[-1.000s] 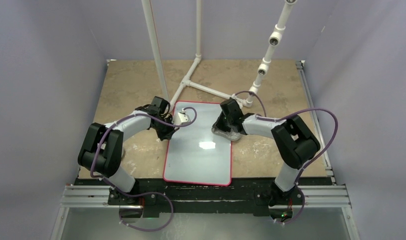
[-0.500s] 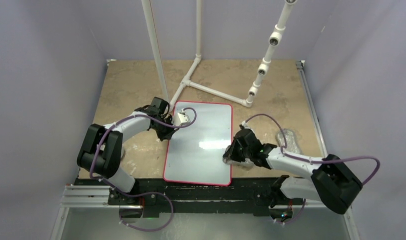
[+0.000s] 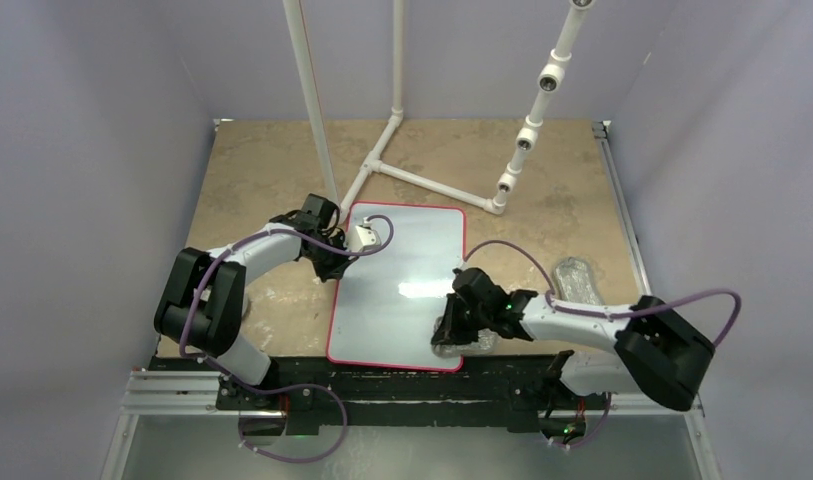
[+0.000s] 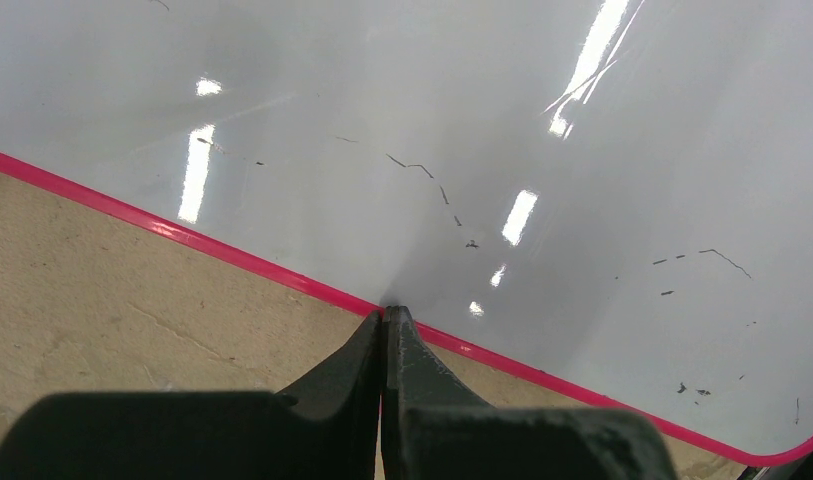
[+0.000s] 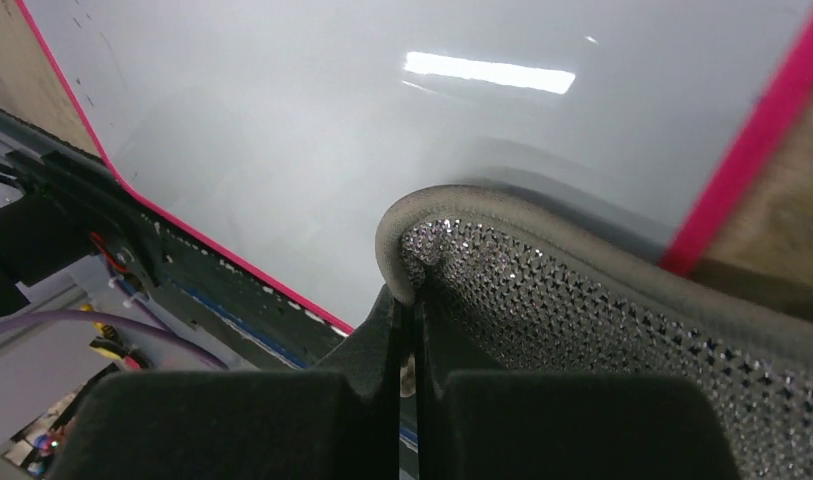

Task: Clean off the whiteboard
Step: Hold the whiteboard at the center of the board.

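Holding grey mesh pad (image 5: 592, 330) on whiteboard (image 3: 397, 285) near-right corner, right gripper (image 5: 407, 300) clamped on it; left gripper (image 4: 384, 318) closed, tips on left border.

right arm (image 3: 582, 325) swung way out. a second ago the right fingers (image 5: 394, 325) were at the board's (image 3: 397, 290) far right edge, then they slid nearer along its right side. now they're at the near right corner, with the pinched pad (image 5: 582, 300) over the red rim. elbow dropped low and right, so a second pad (image 3: 579, 280) on the surface (image 3: 262, 180) shows now.
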Robot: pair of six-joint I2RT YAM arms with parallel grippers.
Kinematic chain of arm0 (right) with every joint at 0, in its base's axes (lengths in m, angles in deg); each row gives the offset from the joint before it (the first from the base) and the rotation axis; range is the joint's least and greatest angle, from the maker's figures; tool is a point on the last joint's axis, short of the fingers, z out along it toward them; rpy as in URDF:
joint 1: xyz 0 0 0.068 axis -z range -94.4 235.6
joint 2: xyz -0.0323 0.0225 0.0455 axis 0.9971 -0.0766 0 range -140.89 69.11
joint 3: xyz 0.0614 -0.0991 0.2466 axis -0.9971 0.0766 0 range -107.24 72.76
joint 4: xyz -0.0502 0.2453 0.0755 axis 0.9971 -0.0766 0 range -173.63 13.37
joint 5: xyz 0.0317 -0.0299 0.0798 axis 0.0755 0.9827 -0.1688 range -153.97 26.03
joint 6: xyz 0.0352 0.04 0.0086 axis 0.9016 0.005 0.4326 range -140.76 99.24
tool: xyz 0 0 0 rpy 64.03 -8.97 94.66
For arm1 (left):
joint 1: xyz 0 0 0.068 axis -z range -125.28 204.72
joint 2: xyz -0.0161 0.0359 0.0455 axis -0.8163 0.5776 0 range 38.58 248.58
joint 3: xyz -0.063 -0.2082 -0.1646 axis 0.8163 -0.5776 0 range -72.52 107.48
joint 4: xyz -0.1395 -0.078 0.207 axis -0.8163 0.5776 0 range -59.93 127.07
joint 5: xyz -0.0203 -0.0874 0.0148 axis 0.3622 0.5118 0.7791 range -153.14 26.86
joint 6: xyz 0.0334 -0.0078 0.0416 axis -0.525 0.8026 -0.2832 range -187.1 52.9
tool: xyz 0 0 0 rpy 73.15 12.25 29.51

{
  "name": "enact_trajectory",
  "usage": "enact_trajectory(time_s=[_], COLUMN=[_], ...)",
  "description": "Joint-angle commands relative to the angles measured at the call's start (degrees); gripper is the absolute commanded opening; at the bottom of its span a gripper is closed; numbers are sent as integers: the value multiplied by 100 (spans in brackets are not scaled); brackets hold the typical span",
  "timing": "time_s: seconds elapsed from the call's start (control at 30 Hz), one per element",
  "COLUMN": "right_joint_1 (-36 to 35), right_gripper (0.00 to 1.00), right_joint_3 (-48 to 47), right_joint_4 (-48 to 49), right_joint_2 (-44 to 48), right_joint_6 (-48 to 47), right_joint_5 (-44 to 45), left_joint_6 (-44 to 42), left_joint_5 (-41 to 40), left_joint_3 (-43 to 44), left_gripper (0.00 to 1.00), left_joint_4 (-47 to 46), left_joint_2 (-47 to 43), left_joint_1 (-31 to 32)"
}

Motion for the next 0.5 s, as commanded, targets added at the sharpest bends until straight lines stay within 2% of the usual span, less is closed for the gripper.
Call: enact_trajectory(time_s=[0.0,0.13,0.2,0.4,0.47], right_joint_1=[166,1580,1948,2002,1968], right_gripper=[0,0,0,0,0], right_joint_3=[-471,-1282,-1913,-3946,-4419], right_joint_4=[-185,-223,-270,-500,-409], right_joint_2=[-1055,-1511,-1869,-3419,-3856], right_joint_6=[-265,-1153,-1484,-1418,-1443], right_joint_5=[374,826,1225,2226,2216], left_joint_6=[-166,-194,-209,-187,-167], left_joint_5=[-564,-554,-569,-511,-533], left_joint_3=[-358,-356,-376,-424,-420], left_gripper=[0,0,0,0,0], left_joint_4=[364,435,440,393,343], left_joint_2=[327,281,241,304,346], left_joint_1=[-24,-24,-25,-24,-24])
